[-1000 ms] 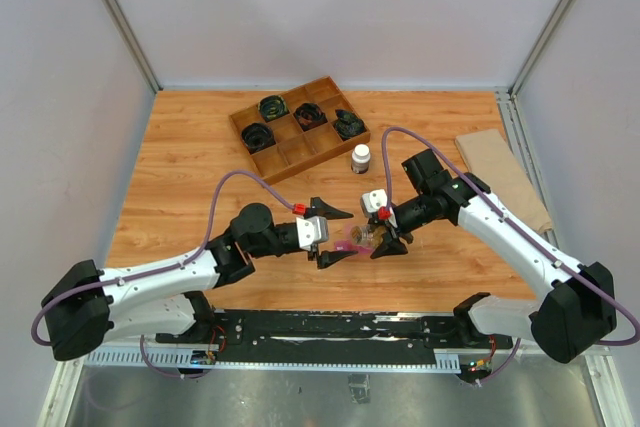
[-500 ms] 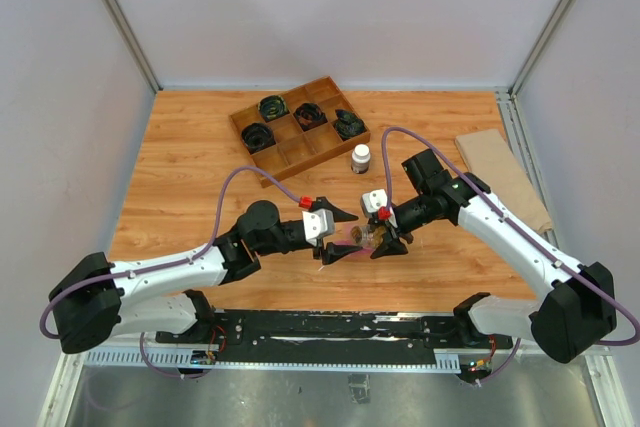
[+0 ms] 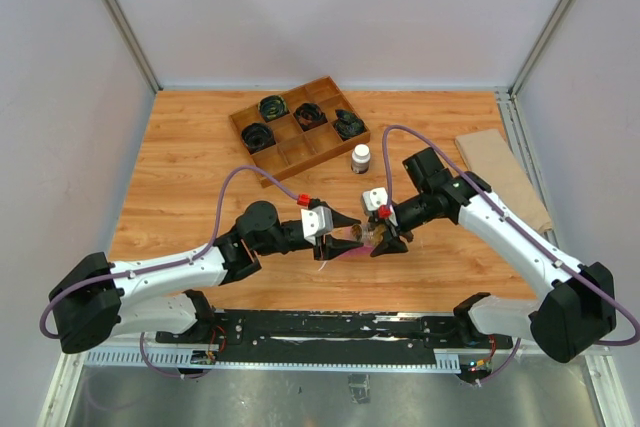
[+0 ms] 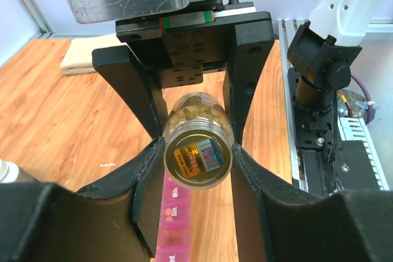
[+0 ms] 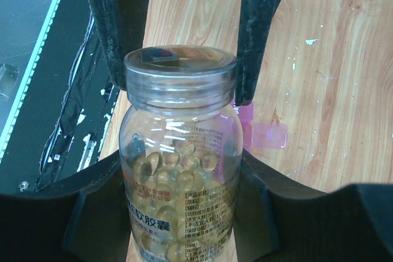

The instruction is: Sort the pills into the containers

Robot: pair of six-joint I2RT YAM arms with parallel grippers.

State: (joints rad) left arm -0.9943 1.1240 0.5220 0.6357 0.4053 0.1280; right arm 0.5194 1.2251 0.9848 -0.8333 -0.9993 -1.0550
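The pink strip of containers [image 4: 177, 225] is lying on the bench [image 3: 190, 167] just in front of the arms, directly under the two end effectors. Its day-labelled lids are facing up, and whether anything is lying inside cannot be told. Above it, a glass jar [image 5: 178, 127] is hanging on its side. The pills [image 5: 184, 179], tan-yellow and glossy, are filling most of it, and its cap [image 5: 180, 75] is pointing toward the left arm. Farther back, a white-capped bottle [image 3: 360, 158] is standing upright. Beyond that, a wooden divided tray [image 3: 297, 152] is sitting at an angle, with black coiled items [image 3: 272, 106] occupying its rear compartments.

The bench is showing orange wood grain, and a tan sheet [image 3: 500, 172] is lying along its right edge. Pale walls [image 3: 320, 17] are closing in the space on three sides.

The left arm [image 3: 170, 277] is stretching low from the near left corner. The left end effector [image 4: 198, 164] is gripping the cap, with a finger pressing on either side. The right arm [image 3: 510, 227] is bending in from the right. The right end effector [image 5: 180, 173] is clamping the jar's body.
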